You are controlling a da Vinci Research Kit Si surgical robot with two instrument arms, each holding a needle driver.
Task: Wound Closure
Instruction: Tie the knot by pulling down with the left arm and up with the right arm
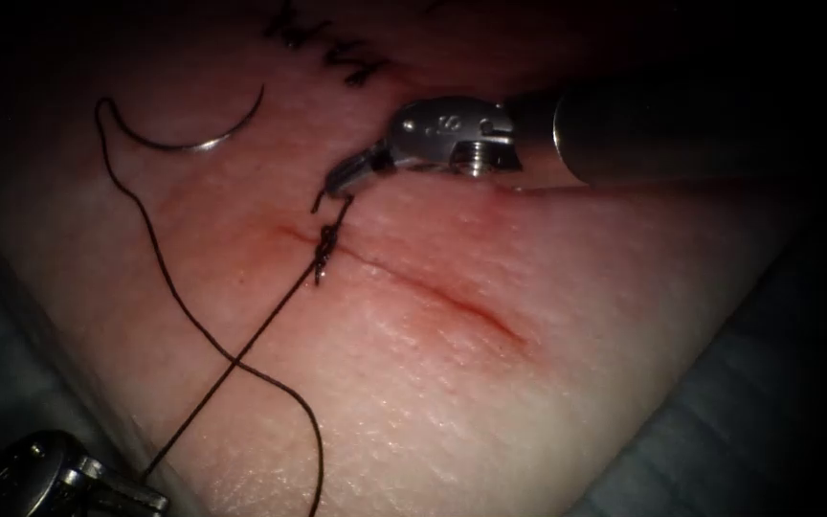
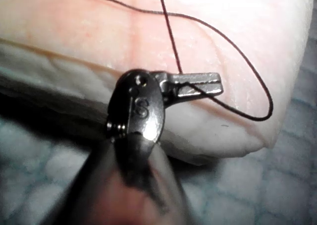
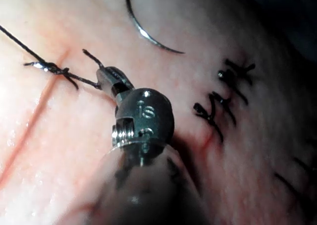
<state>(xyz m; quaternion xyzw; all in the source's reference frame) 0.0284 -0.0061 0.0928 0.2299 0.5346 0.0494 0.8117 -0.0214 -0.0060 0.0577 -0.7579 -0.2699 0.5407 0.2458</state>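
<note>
One needle (image 1: 198, 137) lies free on the tissue (image 1: 433, 383), left of the cut (image 1: 452, 299). Two tools each grip the one thread (image 1: 241, 349): the right tool (image 1: 345, 182) clamps its short end by the single knot (image 1: 324, 247), the left tool (image 2: 198, 84) the long strand.

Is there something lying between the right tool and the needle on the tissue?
Nothing visible does. The needle lies free on the tissue, left of the right tool, whose jaws are shut on a short thread end by the knot.
</note>
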